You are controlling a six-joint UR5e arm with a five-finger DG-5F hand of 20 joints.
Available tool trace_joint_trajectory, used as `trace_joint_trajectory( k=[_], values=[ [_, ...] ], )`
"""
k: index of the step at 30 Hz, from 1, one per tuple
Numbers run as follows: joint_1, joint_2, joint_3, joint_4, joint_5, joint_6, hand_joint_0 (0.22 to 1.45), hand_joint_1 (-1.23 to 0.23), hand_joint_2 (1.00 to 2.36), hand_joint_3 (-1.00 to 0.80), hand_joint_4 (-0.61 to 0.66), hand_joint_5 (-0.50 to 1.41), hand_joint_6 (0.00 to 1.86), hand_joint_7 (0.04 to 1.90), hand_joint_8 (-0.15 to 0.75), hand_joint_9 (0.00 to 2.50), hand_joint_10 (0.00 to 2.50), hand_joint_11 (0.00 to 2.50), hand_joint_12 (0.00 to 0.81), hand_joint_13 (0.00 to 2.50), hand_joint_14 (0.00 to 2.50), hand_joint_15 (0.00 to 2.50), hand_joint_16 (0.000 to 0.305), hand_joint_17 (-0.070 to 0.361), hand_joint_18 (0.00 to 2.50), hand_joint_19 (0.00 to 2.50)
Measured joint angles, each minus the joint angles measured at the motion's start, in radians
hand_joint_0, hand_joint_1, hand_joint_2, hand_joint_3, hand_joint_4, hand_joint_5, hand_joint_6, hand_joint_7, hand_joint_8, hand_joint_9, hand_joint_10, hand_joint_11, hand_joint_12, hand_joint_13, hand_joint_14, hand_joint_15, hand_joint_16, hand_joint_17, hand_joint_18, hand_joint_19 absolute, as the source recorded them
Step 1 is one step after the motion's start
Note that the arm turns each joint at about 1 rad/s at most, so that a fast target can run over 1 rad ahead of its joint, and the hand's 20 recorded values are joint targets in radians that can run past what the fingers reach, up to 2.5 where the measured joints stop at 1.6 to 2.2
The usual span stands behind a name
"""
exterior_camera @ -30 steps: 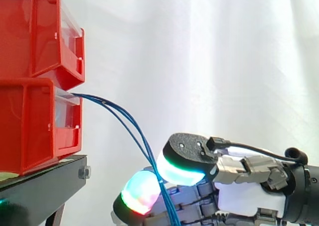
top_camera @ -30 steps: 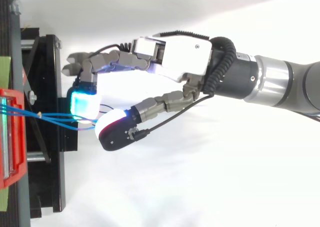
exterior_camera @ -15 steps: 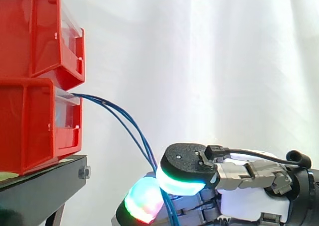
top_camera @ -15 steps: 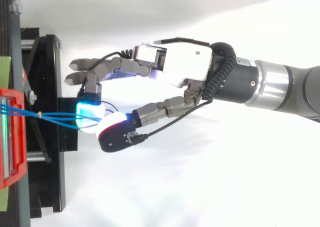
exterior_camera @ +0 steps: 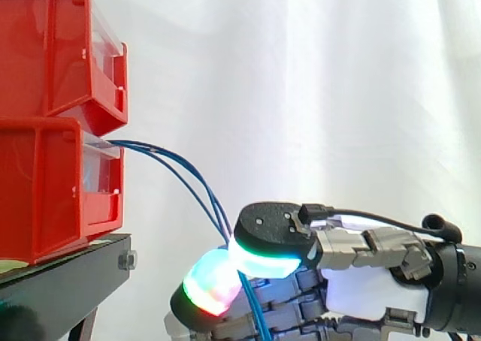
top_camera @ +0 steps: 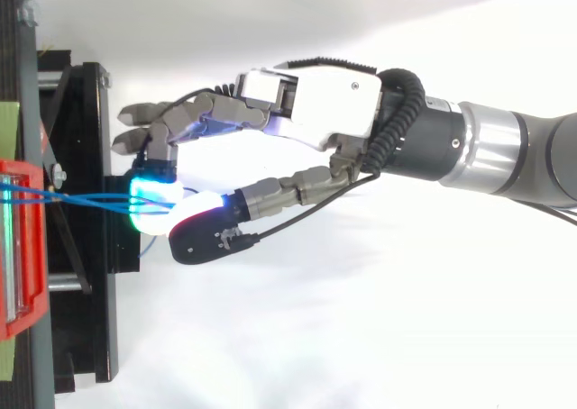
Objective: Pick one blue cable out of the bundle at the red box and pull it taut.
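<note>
Several thin blue cables [exterior_camera: 184, 179] leave the lower red bin [exterior_camera: 45, 183] and sag down to the right in a loose curve. In the top view the blue cables [top_camera: 77, 202] run from the red bin [top_camera: 18, 247] into my hand [top_camera: 315, 107]. The thumb pad [top_camera: 194, 233] and a cyan-green finger pad [top_camera: 149, 197] meet with the cables pinched between them. In the side view the cables drop between the green-white pad [exterior_camera: 263, 254] and the red-green pad [exterior_camera: 207, 285]. The other fingers stretch out straight above the black stand.
A second red bin [exterior_camera: 52, 48] is stacked on the lower one. Both rest on a black stand [exterior_camera: 68, 281], whose frame [top_camera: 90, 157] lies just under my fingertips in the top view. A white curtain hangs behind.
My hand has risen slightly. The thumb pad and finger pad have come together, and the cables are now drawn into one strand between them.
</note>
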Motion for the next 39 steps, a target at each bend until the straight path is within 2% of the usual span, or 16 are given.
trace_joint_trajectory(
  k=[7, 14, 18, 23, 28, 34, 37, 39],
  values=[
    [-0.009, 0.000, 0.046, -0.091, -0.003, 0.024, 0.59, -0.76, 1.02, -0.10, 0.20, -0.17, 0.83, 1.01, 0.354, 0.55, 0.00, 0.19, 0.388, 0.29, 0.01, 0.14, 0.060, 0.135, 0.31, 0.21],
    [-0.013, 0.009, 0.053, -0.141, -0.014, 0.062, 0.60, -0.78, 1.02, -0.10, 0.17, -0.17, 0.83, 1.02, 0.351, 0.56, 0.00, 0.20, 0.385, 0.28, 0.01, 0.12, 0.059, 0.133, 0.32, 0.18],
    [-0.017, 0.032, 0.053, -0.189, -0.037, 0.070, 0.61, -0.81, 1.02, -0.12, 0.16, -0.17, 0.83, 0.99, 0.349, 0.56, 0.01, 0.22, 0.386, 0.29, 0.00, 0.12, 0.060, 0.134, 0.34, 0.18],
    [-0.020, 0.065, 0.053, -0.249, -0.047, 0.071, 0.63, -0.85, 1.02, -0.17, 0.16, -0.18, 0.85, 0.96, 0.352, 0.59, 0.01, 0.24, 0.389, 0.31, 0.00, 0.12, 0.060, 0.136, 0.36, 0.19],
    [-0.029, 0.099, 0.053, -0.322, -0.053, 0.069, 0.66, -0.89, 1.02, -0.20, 0.08, -0.18, 0.85, 0.93, 0.352, 0.61, 0.01, 0.26, 0.386, 0.33, 0.00, 0.12, 0.060, 0.135, 0.38, 0.18],
    [-0.040, 0.124, 0.052, -0.401, -0.075, 0.069, 0.72, -0.91, 1.01, -0.36, 0.05, -0.18, 0.84, 0.90, 0.346, 0.61, 0.01, 0.27, 0.391, 0.32, 0.00, 0.11, 0.060, 0.134, 0.39, 0.15],
    [-0.047, 0.137, 0.052, -0.432, -0.096, 0.068, 0.76, -0.92, 1.00, -0.50, 0.08, -0.18, 0.82, 0.86, 0.338, 0.60, 0.01, 0.25, 0.392, 0.32, 0.00, 0.09, 0.059, 0.133, 0.39, 0.13],
    [-0.052, 0.144, 0.052, -0.441, -0.106, 0.066, 0.78, -0.93, 1.00, -0.50, 0.12, -0.17, 0.80, 0.83, 0.338, 0.60, 0.01, 0.25, 0.392, 0.32, 0.00, 0.09, 0.058, 0.131, 0.39, 0.11]
  ],
)
